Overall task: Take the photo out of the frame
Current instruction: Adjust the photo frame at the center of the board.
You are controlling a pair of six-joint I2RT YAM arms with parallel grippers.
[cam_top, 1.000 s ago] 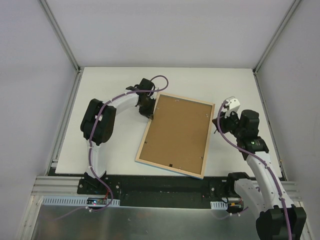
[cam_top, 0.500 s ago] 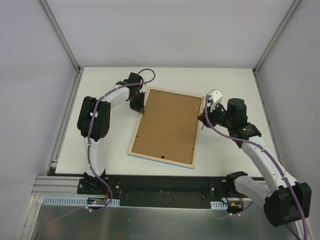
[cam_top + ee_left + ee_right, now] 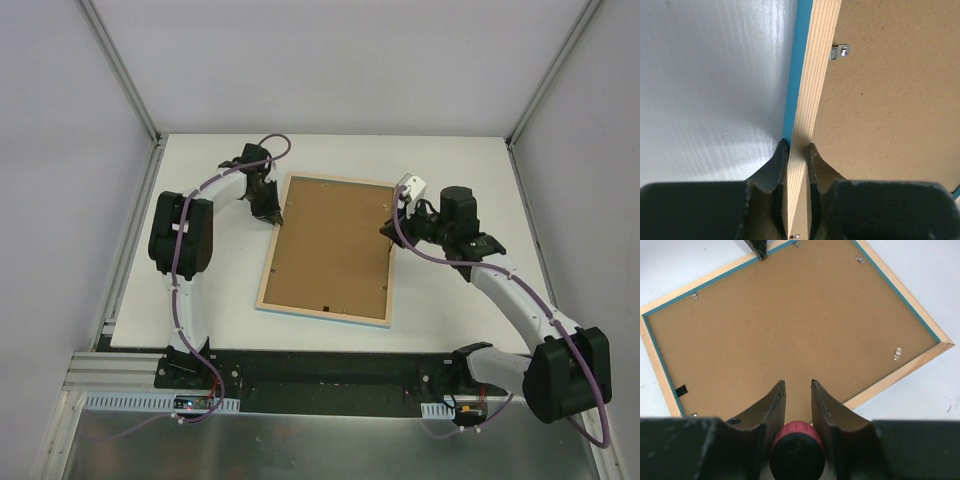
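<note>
1. The frame (image 3: pixel 330 250) lay face down on the surface (image 3: pixel 450 165), its long axis running near-to-far, with the photo hidden beneath.
2. The left tool (image 3: pixel 796 150) pinched its left rim.
3. The right tool (image 3: pixel 797 385), clutching a screwdriver (image 3: pixel 796 452), hovered at its right rim.

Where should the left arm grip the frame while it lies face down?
Its pale wood rail on the left arm's side, from above, one finger outside, one over the backing board. The frame lies flat, back up, so only that narrow rim fits the jaws; the left gripper pinches there.
</note>
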